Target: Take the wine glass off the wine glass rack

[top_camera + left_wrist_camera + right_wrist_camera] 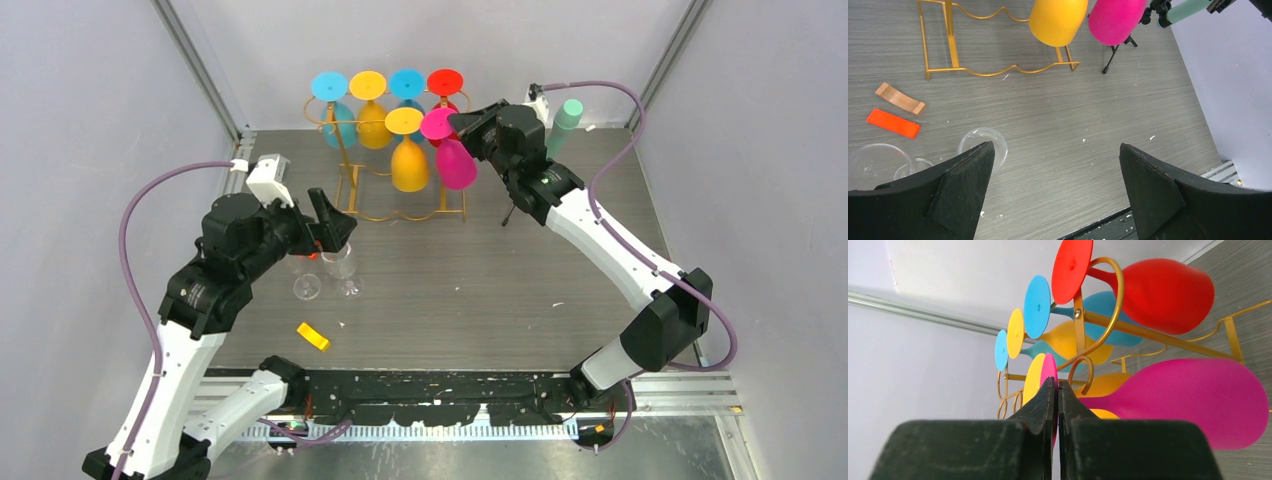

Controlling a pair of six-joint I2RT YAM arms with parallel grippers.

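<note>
Wine glass (456, 165), magenta, hangs bowl-down at front right end of rack (349, 170), foot hooked in the rail. Right gripper (1057, 390) seems pinched on the foot's edge, to slide it out; left gripper (1055, 150) spread wide, idle, in front of rack.

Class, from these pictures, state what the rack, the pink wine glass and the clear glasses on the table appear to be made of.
Rack: likely metal wire with a glossy gold coat; thin bent rods. Pink wine glass: probably plastic; opaque, even colour, soft sheen. Clear glasses: transparent, glass or clear plastic; cannot tell.
</note>
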